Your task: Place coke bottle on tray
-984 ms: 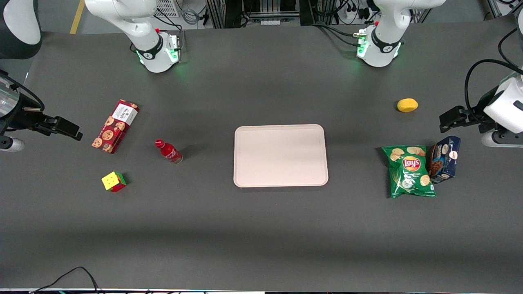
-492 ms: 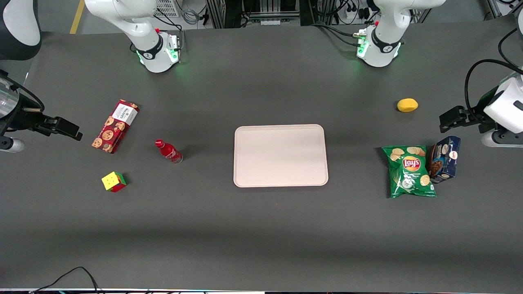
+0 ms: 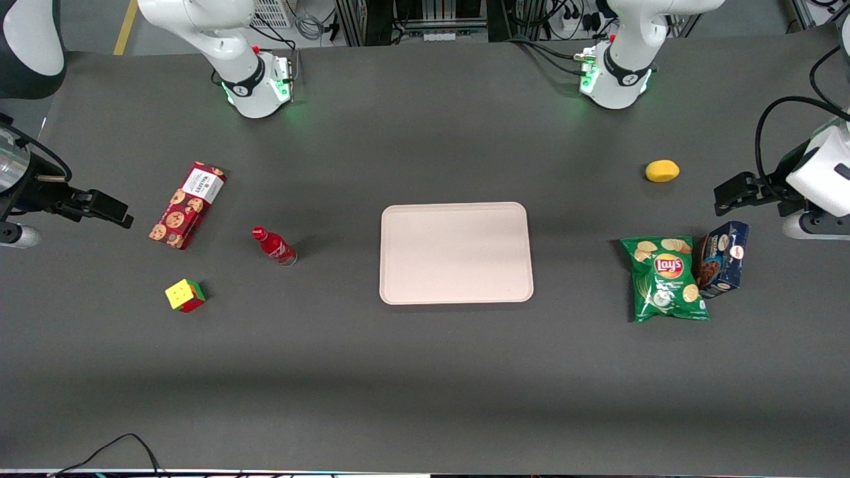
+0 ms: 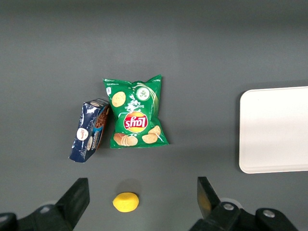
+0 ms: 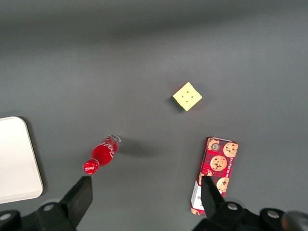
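Note:
The coke bottle (image 3: pixel 273 245) is a small red bottle with a red cap, standing upright on the dark table between the cookie box and the tray. The tray (image 3: pixel 456 253) is a large pale pinkish rectangle with nothing on it, in the middle of the table. My right gripper (image 3: pixel 109 207) hovers high over the working arm's end of the table, well apart from the bottle. In the right wrist view the gripper (image 5: pixel 146 197) is open with nothing between its fingers. The coke bottle (image 5: pixel 102 154) shows close to one fingertip, and a corner of the tray (image 5: pixel 14 159) is in view.
A red cookie box (image 3: pixel 186 204) lies beside the bottle, toward the working arm's end. A coloured cube (image 3: pixel 184 295) sits nearer the front camera. Toward the parked arm's end lie a green chips bag (image 3: pixel 666 279), a blue box (image 3: pixel 722 259) and a yellow lemon (image 3: pixel 662 170).

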